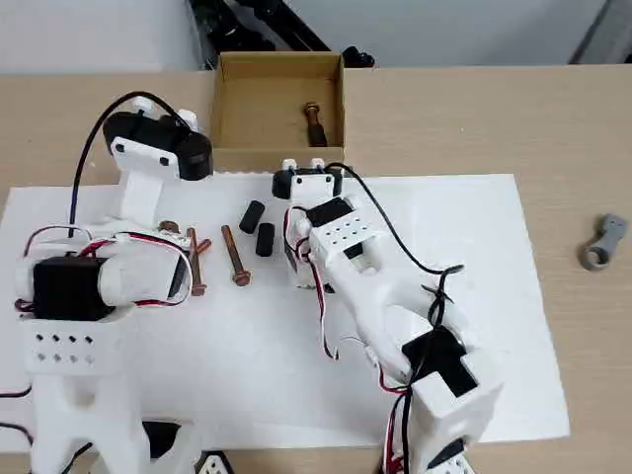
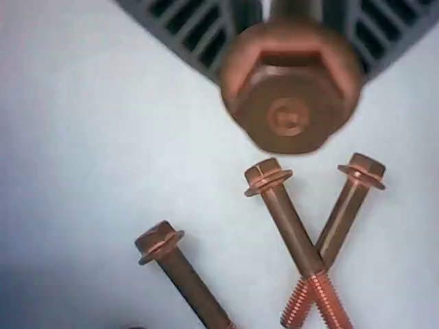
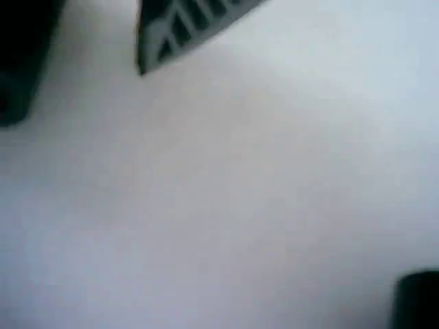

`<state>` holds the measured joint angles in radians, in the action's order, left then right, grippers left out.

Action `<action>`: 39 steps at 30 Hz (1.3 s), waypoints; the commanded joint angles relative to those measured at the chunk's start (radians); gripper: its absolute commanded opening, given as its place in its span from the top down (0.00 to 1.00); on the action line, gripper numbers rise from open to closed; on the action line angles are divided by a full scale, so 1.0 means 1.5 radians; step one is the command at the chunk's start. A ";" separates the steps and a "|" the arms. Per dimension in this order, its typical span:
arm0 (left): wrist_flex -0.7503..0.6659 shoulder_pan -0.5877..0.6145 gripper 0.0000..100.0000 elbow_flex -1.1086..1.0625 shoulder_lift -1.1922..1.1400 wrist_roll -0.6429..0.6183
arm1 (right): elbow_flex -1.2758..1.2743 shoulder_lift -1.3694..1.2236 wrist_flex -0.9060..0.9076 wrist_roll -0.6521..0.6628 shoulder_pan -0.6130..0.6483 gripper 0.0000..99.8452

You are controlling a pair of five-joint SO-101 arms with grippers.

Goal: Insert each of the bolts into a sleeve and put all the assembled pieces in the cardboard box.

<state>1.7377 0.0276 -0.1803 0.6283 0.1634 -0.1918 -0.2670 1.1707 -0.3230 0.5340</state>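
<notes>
My left gripper (image 1: 170,232) is shut on a copper bolt (image 2: 291,92), whose hex head faces the left wrist camera. Under it on the white paper lie three more bolts: two crossed ones (image 2: 322,233) and a single one (image 2: 175,267). From above, the single bolt (image 1: 235,255) lies right of the crossed pair (image 1: 197,265). Two black sleeves (image 1: 252,214) (image 1: 265,239) lie beside my right gripper (image 1: 296,265), which hangs low over the paper. The cardboard box (image 1: 229,109) at the back holds one bolt in a sleeve (image 1: 314,122).
A white paper sheet (image 1: 474,227) covers the middle of the wooden table. A grey metal part (image 1: 602,242) lies on the bare wood at the far right. Dark equipment stands behind the box.
</notes>
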 commanded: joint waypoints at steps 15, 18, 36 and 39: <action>0.005 -0.001 0.99 0.005 0.018 -0.003 | 0.042 0.003 0.065 -0.003 -0.005 0.98; 0.003 0.001 0.99 0.009 0.019 -0.009 | 0.088 0.027 0.131 -0.003 -0.005 0.98; -0.143 -0.001 0.99 0.118 0.019 -0.086 | 0.109 0.582 0.215 0.060 -0.004 0.98; -0.209 -0.001 0.99 0.118 0.019 -0.086 | 0.108 0.682 0.212 0.088 -0.004 0.98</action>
<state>1.5228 0.0276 -0.0514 0.6283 0.0407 -0.0798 0.5953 1.4883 -0.2294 0.5309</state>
